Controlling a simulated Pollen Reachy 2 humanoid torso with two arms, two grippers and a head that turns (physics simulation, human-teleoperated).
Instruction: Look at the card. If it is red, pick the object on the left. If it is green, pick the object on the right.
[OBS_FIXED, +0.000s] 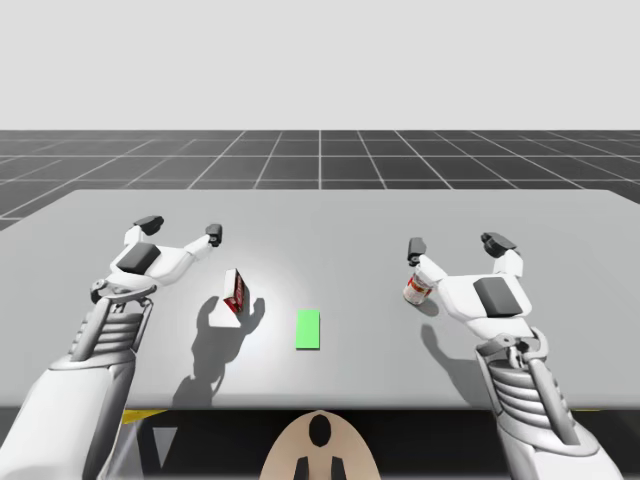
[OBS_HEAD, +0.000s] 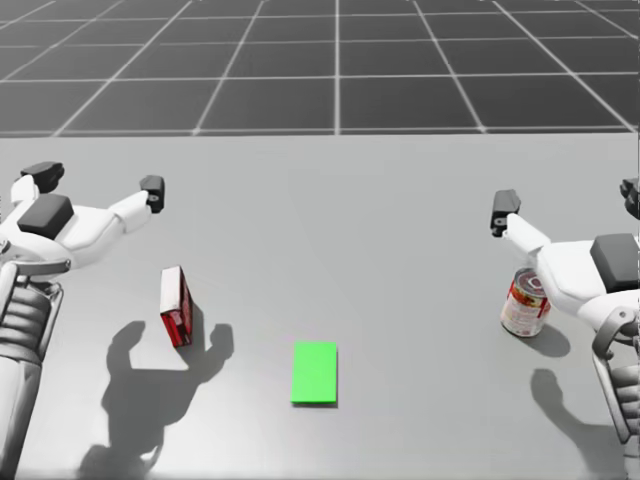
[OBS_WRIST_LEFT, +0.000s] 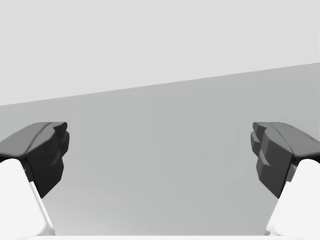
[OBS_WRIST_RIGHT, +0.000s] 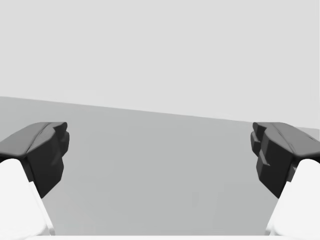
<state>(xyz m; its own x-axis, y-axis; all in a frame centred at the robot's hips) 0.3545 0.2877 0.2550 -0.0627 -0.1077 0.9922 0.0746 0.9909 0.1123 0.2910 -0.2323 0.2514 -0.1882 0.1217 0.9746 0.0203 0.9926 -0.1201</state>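
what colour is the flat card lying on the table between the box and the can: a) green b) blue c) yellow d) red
a: the flat rectangular card lying between the red rectangular box and the red and white cylindrical can is plainly green.

A plain grey table (OBS_FIXED: 400, 215) stands on a dark floor (OBS_FIXED: 320, 155) lined with a grid.
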